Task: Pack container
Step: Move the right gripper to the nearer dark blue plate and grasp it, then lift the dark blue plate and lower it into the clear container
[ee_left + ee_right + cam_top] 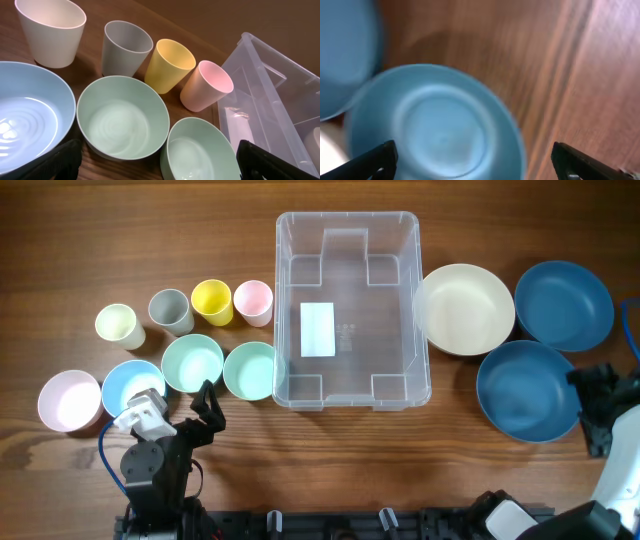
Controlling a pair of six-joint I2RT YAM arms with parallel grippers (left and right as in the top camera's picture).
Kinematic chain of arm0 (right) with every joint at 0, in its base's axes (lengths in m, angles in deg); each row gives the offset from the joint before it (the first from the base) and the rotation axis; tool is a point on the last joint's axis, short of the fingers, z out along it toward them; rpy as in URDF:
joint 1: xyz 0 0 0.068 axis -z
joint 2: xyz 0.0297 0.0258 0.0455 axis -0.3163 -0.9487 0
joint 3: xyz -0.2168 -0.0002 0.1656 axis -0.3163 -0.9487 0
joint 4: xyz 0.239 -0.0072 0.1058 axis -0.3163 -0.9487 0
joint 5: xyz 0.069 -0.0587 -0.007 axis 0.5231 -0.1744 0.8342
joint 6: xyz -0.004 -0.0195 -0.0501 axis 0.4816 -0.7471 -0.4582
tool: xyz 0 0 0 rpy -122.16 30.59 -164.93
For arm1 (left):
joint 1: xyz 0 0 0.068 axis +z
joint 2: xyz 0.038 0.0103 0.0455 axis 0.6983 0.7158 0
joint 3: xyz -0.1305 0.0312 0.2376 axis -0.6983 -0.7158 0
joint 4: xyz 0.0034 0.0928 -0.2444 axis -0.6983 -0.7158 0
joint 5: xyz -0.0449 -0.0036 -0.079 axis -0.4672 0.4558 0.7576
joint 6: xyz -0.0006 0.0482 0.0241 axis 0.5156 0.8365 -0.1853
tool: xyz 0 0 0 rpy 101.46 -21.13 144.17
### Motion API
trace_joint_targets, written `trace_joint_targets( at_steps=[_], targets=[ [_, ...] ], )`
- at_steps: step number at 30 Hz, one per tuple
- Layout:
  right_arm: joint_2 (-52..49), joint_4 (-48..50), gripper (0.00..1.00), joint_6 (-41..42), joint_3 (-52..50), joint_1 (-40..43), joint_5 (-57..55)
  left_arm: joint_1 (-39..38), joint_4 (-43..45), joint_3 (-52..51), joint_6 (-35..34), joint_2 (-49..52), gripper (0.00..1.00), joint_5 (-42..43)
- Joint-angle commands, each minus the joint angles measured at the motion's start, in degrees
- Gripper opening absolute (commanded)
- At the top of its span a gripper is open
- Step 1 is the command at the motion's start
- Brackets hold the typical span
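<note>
Overhead: the clear container (350, 285) stands upright mid-bench, with a white label (318, 328) on its floor. On the wooden bench (300, 470) to its left are four small cups and four bowls, and the nearest mint bowl (250, 370) is just beside its wall. To its right are a cream bowl (463, 308) and two dark blue bowls. The left tool (208, 410) is near the front edge. The right tool (597, 408) is beside the nearer blue bowl (527, 390).

Left wrist: the tool's fingers are spread wide apart over the mint bowls, with the container's corner at the right.

Right wrist: the view is blurred. The fingers are apart over a blue bowl.
</note>
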Motion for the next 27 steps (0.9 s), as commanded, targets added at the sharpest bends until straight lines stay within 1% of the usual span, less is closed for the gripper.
trace_joint_targets(
  at_steps=[1, 3, 4, 6, 8, 9, 10, 12, 13, 14, 17, 18, 20, 21, 24, 27],
  targets=[
    [0.1, 3.2, 0.99, 3.7, -4.5, 1.6, -0.8, -0.3, 0.2, -0.2, 1.4, -0.2, 1.0, -0.2],
    [0.1, 8.6, 0.95, 3.7, -9.0, 1.6, 4.7, -0.3, 0.2, -0.2, 1.4, -0.2, 1.0, -0.2],
    [0.0, 12.1, 0.91, 3.5, -11.4, 1.5, 7.5, -0.3, 0.2, -0.2, 1.4, -0.2, 1.0, -0.2],
    [-0.2, 14.8, 0.85, 3.3, -14.9, 1.4, 7.6, -0.3, 0.2, -0.2, 1.4, -0.2, 1.0, -0.2],
    [-0.3, 15.6, 0.8, 3.2, -17.1, 1.4, 6.5, -0.3, 0.2, -0.2, 1.4, -0.2, 1.0, -0.2],
    [-0.3, 15.5, 0.75, 3.6, -17.3, 1.4, 6.3, -0.3, 0.2, -0.2, 1.4, -0.2, 1.0, -0.2],
    [-0.3, 15.6, 0.67, 3.6, -17.3, 1.4, 6.4, -0.3, 0.2, -0.2, 1.4, -0.2, 1.0, -0.2],
    [-0.3, 15.5, 0.47, 3.6, -17.3, 1.4, 6.3, -0.3, 0.2, -0.2, 1.4, -0.2, 1.0, -0.2],
    [-0.3, 15.4, 0.3, 3.6, -17.3, 1.4, 6.4, -0.3, 0.2, -0.2, 1.4, -0.2, 1.0, -0.2],
    [-0.2, 15.4, 0.2, 3.6, -17.3, 1.4, 6.3, -0.3, 0.2, -0.2, 1.4, -0.2, 1.0, -0.2],
    [-0.2, 14.5, 0.17, 3.6, -17.3, 1.4, 5.5, -0.3, 0.2, -0.2, 1.4, -0.2, 1.0, -0.2],
    [-0.2, 14.1, 0.12, 3.6, -17.3, 1.4, 4.6, -0.3, 0.2, -0.2, 1.4, -0.2, 1.0, -0.2],
    [0.1, 13.2, 0.04, 3.5, -17.3, 1.4, 4.0, -0.3, 0.2, -0.2, 1.4, -0.2, 1.0, -0.2],
    [1.4, 12.4, 0.04, 3.5, -17.1, 1.4, 4.2, -0.3, 0.2, -0.2, 1.4, -0.2, 1.0, -0.2],
    [10.2, 9.0, 0.04, 0.3, -13.6, 1.4, 11.2, -0.3, 0.2, -0.2, 1.4, -0.2, 1.0, -0.2],
    [19.9, 5.6, 0.04, 0.1, -7.3, 1.1, 20.1, -0.3, 0.2, -0.2, 1.4, -0.2, 1.0, -0.2]
  ],
)
